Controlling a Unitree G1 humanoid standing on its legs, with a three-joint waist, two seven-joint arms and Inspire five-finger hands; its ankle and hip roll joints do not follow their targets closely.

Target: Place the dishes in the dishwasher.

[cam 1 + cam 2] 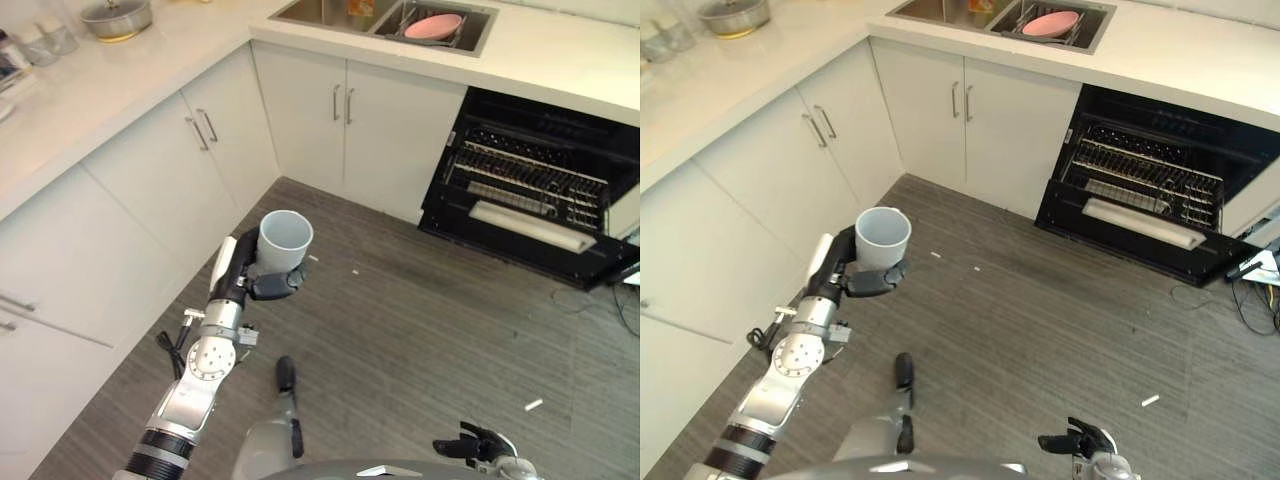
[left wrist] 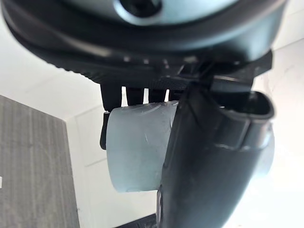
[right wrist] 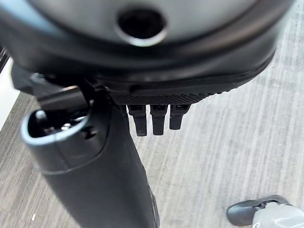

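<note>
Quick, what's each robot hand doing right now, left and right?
Left robot hand: closed around a pale cup, held upright above the floor.
Right robot hand: open, fingers relaxed, holding nothing.

text: none legible | labels: none | numbers: none | signs: none

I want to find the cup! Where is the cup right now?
The cup is upright in the robot's left hand, held over the grey floor near the white corner cabinets, left of the open dishwasher.
</note>
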